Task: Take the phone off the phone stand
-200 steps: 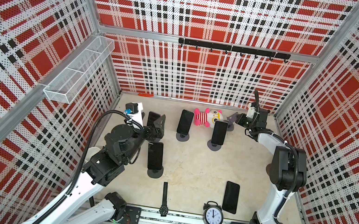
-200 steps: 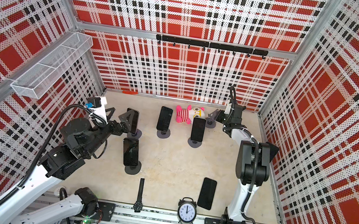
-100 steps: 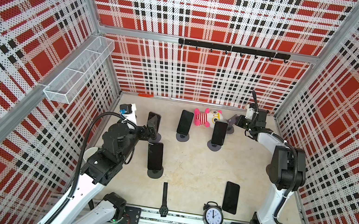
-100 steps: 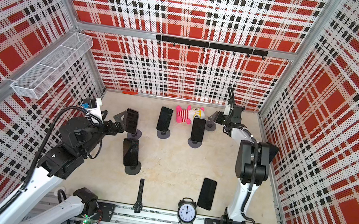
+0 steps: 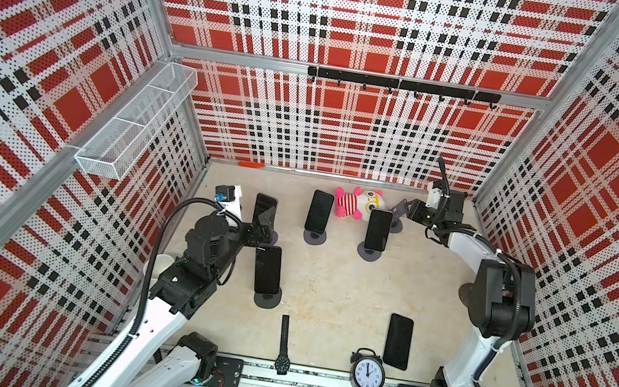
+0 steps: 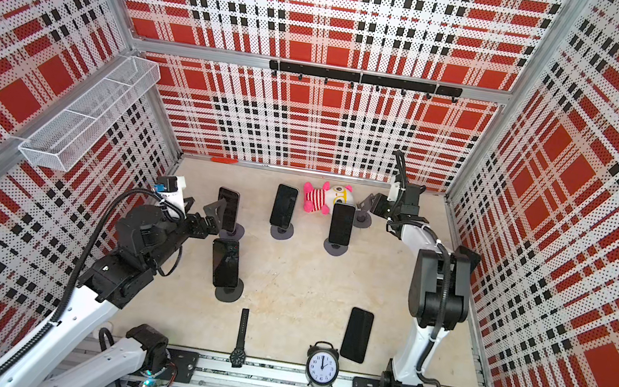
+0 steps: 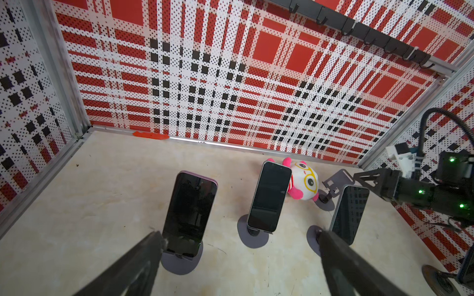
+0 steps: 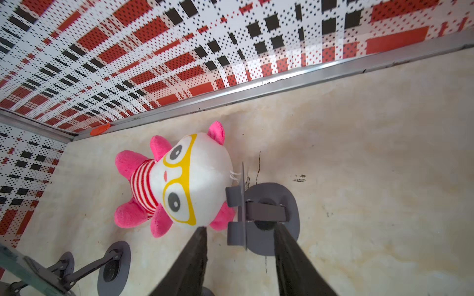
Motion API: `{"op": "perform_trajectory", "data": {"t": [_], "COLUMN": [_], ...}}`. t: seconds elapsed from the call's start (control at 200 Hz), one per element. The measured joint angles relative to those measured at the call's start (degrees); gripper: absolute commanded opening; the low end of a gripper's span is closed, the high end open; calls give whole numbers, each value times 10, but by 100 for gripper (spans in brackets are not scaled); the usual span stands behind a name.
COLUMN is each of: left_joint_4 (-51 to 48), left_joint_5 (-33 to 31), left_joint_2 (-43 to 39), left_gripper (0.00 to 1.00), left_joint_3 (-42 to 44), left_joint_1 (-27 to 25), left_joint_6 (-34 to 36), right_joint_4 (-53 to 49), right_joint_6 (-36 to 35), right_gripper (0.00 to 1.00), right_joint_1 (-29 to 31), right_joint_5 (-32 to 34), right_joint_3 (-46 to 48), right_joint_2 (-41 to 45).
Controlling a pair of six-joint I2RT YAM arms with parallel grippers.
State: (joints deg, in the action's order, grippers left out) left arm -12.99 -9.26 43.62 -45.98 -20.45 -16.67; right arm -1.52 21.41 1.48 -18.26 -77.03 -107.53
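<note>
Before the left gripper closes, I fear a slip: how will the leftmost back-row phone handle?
The leftmost phone looks rigid and glossy, so likely slippery in a pinch. Its stand has a small round base, so a sideways push may tip both.

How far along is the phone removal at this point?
Done: one phone lies flat on the table, and the stand by the plush toy is empty. In hand: nothing; left claw open before the back-left phone, right claw open at that stand. Left: four phones on stands.
</note>
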Motion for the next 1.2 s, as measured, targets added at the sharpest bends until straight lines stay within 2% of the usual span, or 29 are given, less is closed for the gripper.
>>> {"op": "perform_trajectory", "data": {"t": [0.195, 0.391, 0.516, 0.636, 0.807, 0.832, 0.937, 0.942, 0.957, 0.997, 1.197], "left_joint_4": [9, -31, -54, -57, -55, -54, -53, -52, -51, -45, 3], "left_joint_5": [14, 34, 50, 60, 62, 62, 55, 54, 53, 45, 8], "left_joint_2": [6, 29, 31, 25, 22, 22, 22, 22, 22, 21, 14], "left_gripper": [98, 98, 98, 98, 98, 98, 98, 98, 98, 98, 98], "left_joint_3": [0, -7, -6, -3, 12, 16, 31, 32, 34, 39, 68], "left_joint_1": [14, 69, 108, 117, 118, 118, 118, 118, 118, 118, 118], "left_joint_6": [-16, -28, -35, -45, -63, -65, -75, -75, -76, -80, -93], "right_joint_4": [-16, -39, -68, -85, -80, -79, -80, -80, -80, -81, -78], "right_joint_6": [4, 5, -8, -17, -17, -17, -18, -17, -17, -15, 7], "right_gripper": [60, 63, 64, 68, 70, 75, 77, 78, 90, 100, 100], "right_joint_1": [-2, 13, 81, 156, 199, 203, 235, 236, 240, 249, 260], "right_joint_5": [-6, 16, 75, 108, 156, 167, 212, 212, 219, 233, 294], "right_joint_3": [49, 85, 86, 88, 122, 128, 146, 147, 149, 154, 162], "right_joint_2": [106, 202, 248, 278, 316, 318, 317, 317, 316, 315, 299]}}
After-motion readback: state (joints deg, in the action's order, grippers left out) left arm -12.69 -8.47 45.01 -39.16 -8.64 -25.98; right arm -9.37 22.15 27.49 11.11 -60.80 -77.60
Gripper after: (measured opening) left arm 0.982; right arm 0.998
